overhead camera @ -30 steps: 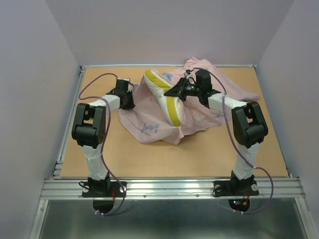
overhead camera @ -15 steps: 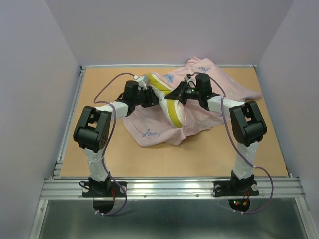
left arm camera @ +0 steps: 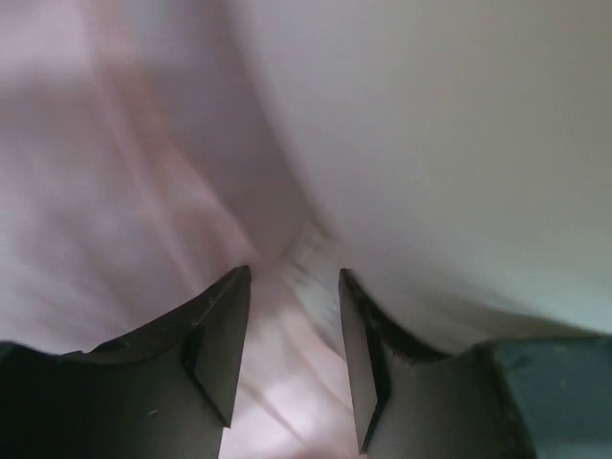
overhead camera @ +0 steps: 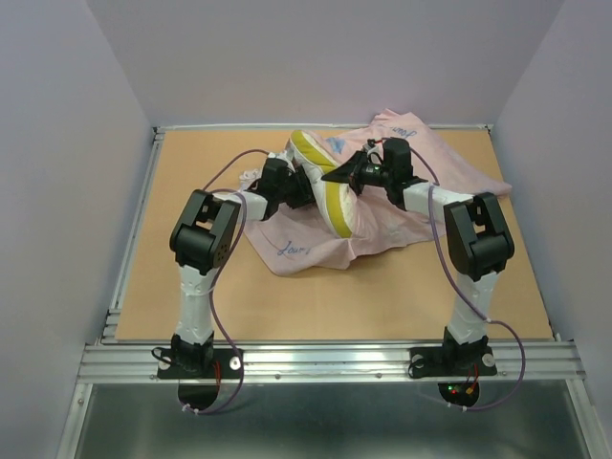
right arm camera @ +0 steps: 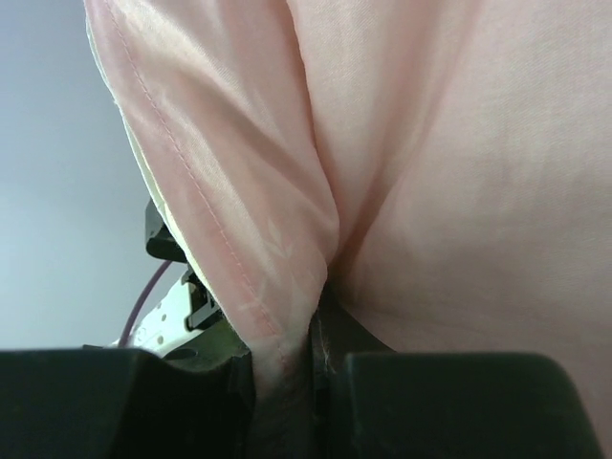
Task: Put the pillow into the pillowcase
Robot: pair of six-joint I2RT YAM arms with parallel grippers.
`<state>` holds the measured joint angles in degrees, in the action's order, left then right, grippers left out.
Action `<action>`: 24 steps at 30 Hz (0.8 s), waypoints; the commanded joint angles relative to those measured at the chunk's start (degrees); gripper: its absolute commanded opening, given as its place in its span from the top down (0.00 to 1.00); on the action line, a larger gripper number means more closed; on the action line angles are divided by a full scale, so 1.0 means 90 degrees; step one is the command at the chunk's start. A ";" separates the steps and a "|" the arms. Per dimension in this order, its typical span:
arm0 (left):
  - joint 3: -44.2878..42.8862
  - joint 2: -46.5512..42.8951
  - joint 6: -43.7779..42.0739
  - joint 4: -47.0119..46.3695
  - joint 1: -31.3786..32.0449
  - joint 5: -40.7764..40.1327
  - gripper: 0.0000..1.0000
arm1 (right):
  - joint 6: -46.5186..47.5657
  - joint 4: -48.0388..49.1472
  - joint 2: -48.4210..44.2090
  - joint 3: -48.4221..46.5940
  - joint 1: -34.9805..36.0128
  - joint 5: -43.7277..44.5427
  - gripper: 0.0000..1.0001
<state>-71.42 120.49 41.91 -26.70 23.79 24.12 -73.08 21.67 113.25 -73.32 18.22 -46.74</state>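
right wrist view shows you the right gripper (right arm camera: 285, 368) pinching a fold of the pink pillowcase (right arm camera: 430, 172); your left gripper (left arm camera: 295, 282) is parted, holding nothing, facing the pillow (left arm camera: 459, 143).

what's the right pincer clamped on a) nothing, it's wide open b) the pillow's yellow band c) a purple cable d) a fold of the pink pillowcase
d: the right wrist view shows the right pincer shut on a bunched fold of the pink pillowcase.
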 commanded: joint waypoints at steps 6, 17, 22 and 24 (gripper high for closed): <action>0.0045 -0.0086 -0.0778 0.1549 -0.0270 -0.1380 0.60 | -0.0943 0.1049 -0.0445 0.0139 0.0144 -0.0568 0.99; -0.0668 -0.0077 -0.2683 0.3747 -0.0534 -0.2494 0.97 | -0.0640 0.0981 -0.0513 0.0285 0.0134 -0.0471 1.00; -0.0785 -0.0223 -0.3025 0.3962 -0.0651 -0.2397 1.00 | -0.0416 0.0922 -0.0426 0.0470 0.0134 -0.0432 0.99; -0.0844 -0.0398 -0.3152 0.4069 -0.0651 -0.2407 1.00 | -0.0250 0.0874 -0.0396 0.0519 0.0134 -0.0402 0.99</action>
<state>-78.76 118.74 20.10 -0.62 19.68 8.58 -76.66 27.03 112.71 -70.24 19.20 -48.62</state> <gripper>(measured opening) 0.030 0.196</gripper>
